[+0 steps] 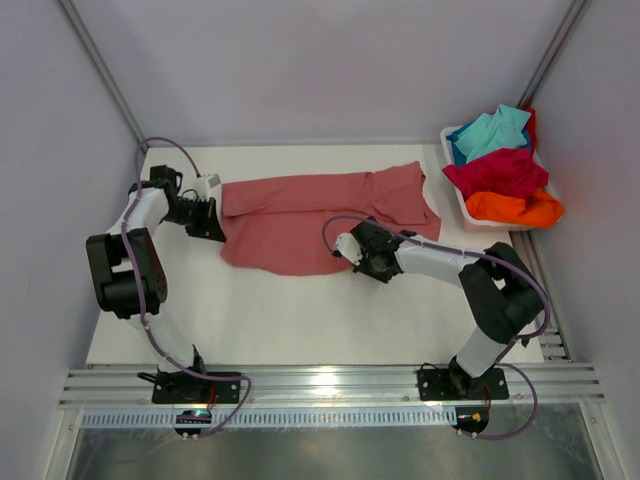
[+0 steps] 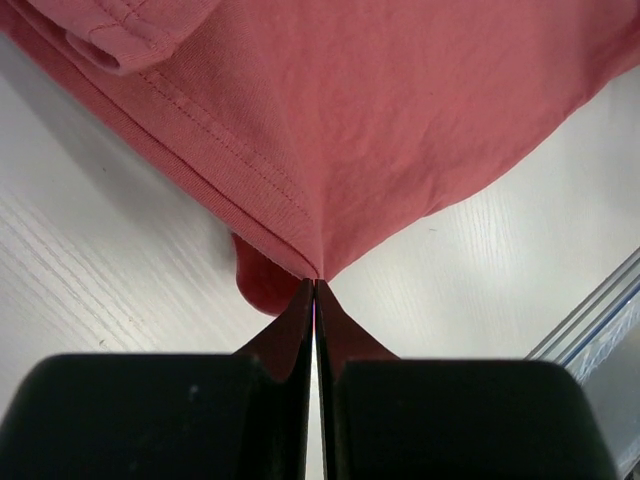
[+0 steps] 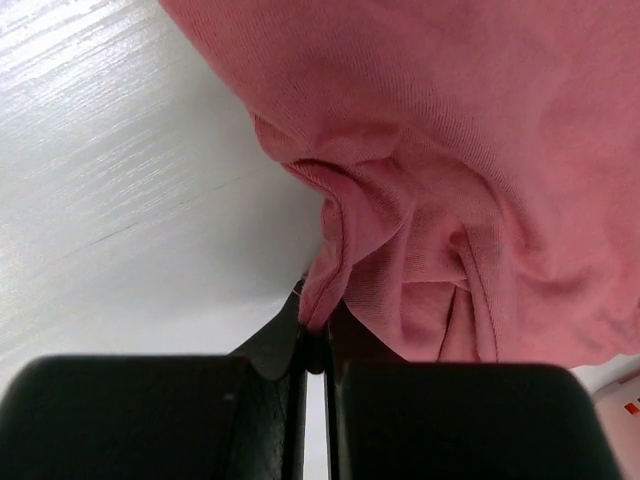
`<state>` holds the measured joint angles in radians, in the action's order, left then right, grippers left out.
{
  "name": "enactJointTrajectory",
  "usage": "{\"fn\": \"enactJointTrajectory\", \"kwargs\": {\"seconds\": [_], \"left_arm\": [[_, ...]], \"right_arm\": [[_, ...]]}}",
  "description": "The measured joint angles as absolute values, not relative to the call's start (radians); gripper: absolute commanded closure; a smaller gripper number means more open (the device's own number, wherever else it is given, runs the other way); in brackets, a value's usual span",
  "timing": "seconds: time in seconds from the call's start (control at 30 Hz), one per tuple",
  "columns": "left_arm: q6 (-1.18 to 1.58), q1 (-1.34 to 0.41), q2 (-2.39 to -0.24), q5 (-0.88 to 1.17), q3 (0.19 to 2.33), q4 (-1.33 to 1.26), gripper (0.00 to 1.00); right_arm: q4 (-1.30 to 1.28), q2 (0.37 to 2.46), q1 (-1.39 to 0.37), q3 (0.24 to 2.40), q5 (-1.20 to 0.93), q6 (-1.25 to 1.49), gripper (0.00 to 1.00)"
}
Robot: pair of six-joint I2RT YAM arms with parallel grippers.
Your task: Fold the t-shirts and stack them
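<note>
Left end effector [image 1: 222, 232] and right end effector [image 1: 346, 250] are gripping the salmon-pink t-shirt [image 1: 310, 215] — left edge, near hem; bare bench [image 1: 300, 320] is showing toward the near edge.

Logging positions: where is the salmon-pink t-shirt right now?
In the top view the salmon-pink t-shirt lies across the far middle of the table, left of the white tub, with the left gripper and right gripper pinching it.

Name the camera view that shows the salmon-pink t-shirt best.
Top external: the salmon-pink t-shirt lies on the table with nearly its whole outline in view. The left wrist view shows only a hemmed corner pinched in the left gripper; the right wrist view shows only a bunched edge clamped in the right gripper.
</note>
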<state>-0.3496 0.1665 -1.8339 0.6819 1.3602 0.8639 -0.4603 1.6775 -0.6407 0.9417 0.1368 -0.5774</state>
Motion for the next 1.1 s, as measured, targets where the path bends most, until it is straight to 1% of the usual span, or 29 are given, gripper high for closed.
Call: {"fn": "enactJointTrajectory", "kwargs": {"seconds": [0.1, 0.2, 0.37, 0.53, 0.67, 0.87, 1.1], "left_arm": [[-0.361, 0.167, -1.818, 0.682, 1.360, 0.884, 1.00], [-0.372, 0.167, -1.805, 0.682, 1.361, 0.894, 1.00], [-0.369, 0.167, -1.805, 0.691, 1.379, 0.907, 1.00], [-0.339, 0.167, -1.847, 0.712, 1.472, 0.914, 1.00], [-0.276, 0.167, -1.912, 0.717, 1.559, 0.893, 1.00], [-0.190, 0.166, -2.007, 0.667, 1.663, 0.842, 0.99], [-0.157, 0.166, -2.022, 0.553, 1.686, 0.787, 1.00]], "right_arm": [[-0.482, 1.674, -0.640, 0.953, 0.133, -0.568, 0.97], [-0.559, 1.648, -0.640, 0.997, 0.128, -0.557, 0.97], [-0.651, 1.567, -0.640, 1.171, 0.134, -0.543, 0.97], [-0.662, 1.487, -0.640, 1.304, 0.161, -0.547, 0.97], [-0.653, 1.489, -0.640, 1.317, 0.194, -0.554, 0.97], [-0.625, 1.592, -0.640, 1.312, 0.233, -0.580, 0.97], [-0.562, 1.649, -0.640, 1.297, 0.273, -0.625, 0.97]]}}
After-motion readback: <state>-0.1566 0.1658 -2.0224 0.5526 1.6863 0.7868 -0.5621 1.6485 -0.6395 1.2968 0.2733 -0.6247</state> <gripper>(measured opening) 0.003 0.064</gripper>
